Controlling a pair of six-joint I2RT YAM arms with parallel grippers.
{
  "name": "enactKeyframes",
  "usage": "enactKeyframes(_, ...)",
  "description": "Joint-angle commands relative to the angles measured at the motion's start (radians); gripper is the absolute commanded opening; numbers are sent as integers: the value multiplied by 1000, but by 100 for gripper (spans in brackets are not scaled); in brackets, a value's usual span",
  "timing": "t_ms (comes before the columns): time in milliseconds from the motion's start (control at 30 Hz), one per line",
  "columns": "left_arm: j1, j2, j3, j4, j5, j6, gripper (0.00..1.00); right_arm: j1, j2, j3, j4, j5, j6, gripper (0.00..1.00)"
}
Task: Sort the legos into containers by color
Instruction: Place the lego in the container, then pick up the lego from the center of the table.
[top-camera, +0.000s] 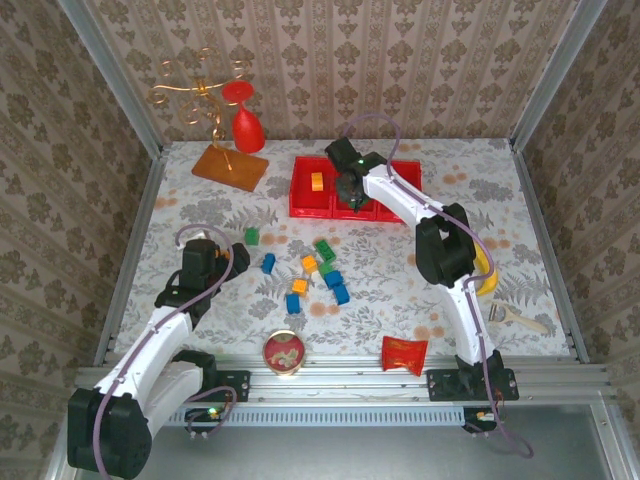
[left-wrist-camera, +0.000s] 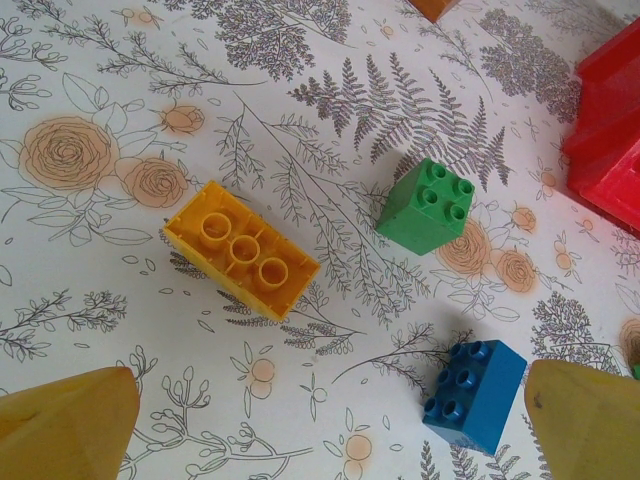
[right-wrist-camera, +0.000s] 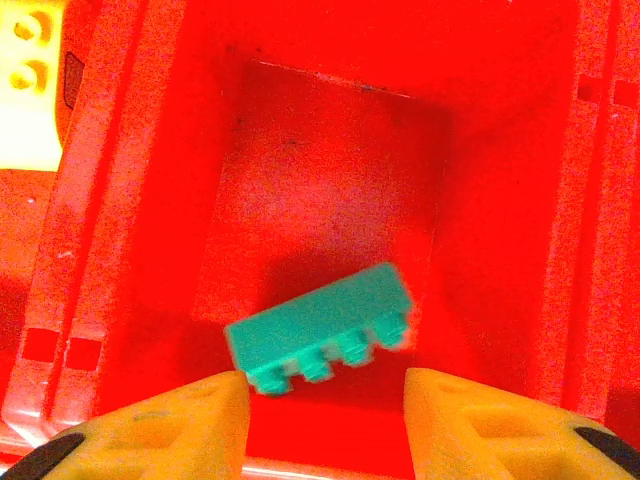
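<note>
Floral cloth (top-camera: 480, 200) covers the table, with patterned wallpaper (top-camera: 330, 60) on all 3 walls. At the far side the right gripper (top-camera: 352, 190) hangs over the middle of the 3 joined red containers (top-camera: 305, 208), its fingers spread apart with nothing pinched. A green lego (right-wrist-camera: 320, 335) shows tilted and slightly blurred low in that bin, so I take this for the release step. A yellow lego (right-wrist-camera: 30, 90) sits in the neighbouring bin. To finish well, the arm should rise straight up, clear of the bin walls, before swinging toward the loose legos (top-camera: 320, 272) mid-table. The left gripper (left-wrist-camera: 330, 400) hovers spread wide above a yellow block (left-wrist-camera: 240, 250), a green block (left-wrist-camera: 427, 205) and a blue block (left-wrist-camera: 475, 395), touching none.
</note>
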Motion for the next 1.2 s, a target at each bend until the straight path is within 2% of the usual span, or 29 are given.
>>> enactKeyframes(0, 8, -11, 35, -40, 3, 30, 100, -6, 12, 44, -37, -4, -15, 47)
enactKeyframes(367, 8, -16, 35, -45, 1, 29, 100, 2, -69, 21, -70, -4, -9, 50)
enactKeyframes(567, 8, -16, 28, -29, -3, 28, 100, 44, -205, -136, -44, -1, 15, 54)
enactKeyframes(767, 8, -13, 23, -15, 10, 25, 100, 136, -352, -321, -27, 2, 56, 60)
enactKeyframes(1167, 10, -19, 11, 1, 20, 6, 100, 308, -558, -606, -79, -38, 238, 71)
